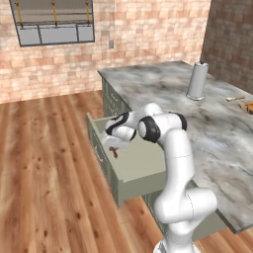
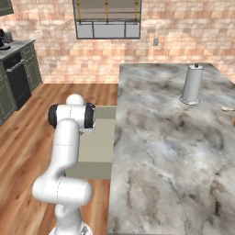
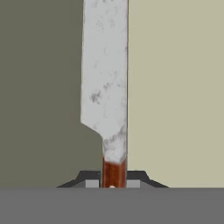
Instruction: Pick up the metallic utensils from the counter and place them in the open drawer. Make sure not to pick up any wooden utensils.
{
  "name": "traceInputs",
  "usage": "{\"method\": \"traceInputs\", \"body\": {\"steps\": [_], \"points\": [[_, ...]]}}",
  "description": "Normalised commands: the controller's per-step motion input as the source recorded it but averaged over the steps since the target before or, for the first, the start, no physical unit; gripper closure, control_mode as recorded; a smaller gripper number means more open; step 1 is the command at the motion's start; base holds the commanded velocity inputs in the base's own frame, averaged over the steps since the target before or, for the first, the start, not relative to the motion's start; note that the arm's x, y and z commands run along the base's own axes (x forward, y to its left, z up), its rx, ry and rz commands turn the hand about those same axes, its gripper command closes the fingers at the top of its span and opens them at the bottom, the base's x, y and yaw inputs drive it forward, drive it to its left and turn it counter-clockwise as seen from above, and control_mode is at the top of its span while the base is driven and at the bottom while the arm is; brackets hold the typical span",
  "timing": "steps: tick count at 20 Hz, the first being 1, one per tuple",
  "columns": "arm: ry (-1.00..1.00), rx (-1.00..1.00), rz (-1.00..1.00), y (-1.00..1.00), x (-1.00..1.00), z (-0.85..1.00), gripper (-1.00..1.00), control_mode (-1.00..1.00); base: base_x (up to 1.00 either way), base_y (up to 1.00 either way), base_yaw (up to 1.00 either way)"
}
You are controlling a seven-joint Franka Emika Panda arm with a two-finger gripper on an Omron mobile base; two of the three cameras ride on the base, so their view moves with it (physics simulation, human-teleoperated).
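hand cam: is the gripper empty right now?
No. The gripper is shut on the knife by its reddish-brown handle, silvery blade pointing away over the open drawer.

Open drawer (image 1: 143,165) juts out from the table (image 1: 207,128) side; hand (image 1: 114,148) with knife (image 3: 107,87) over the drawer; paper towel roll on the table behind it.

Even bright rendered light, soft shadows, no glare; pics low-res, slightly blurry.
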Motion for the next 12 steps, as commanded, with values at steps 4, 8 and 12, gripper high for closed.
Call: {"method": "traceInputs", "body": {"steps": [4,8,12], "points": [[-0.08,0.15,0.0,0.73,0.0,-0.15,1.0,-1.0,0.0,0.0,0.0],[-0.16,0.22,0.0,0.71,0.0,-0.17,1.0,-1.0,0.0,0.0,0.0],[-0.2,0.26,0.0,0.63,0.0,-0.04,1.0,-1.0,0.0,0.0,0.0]]}}
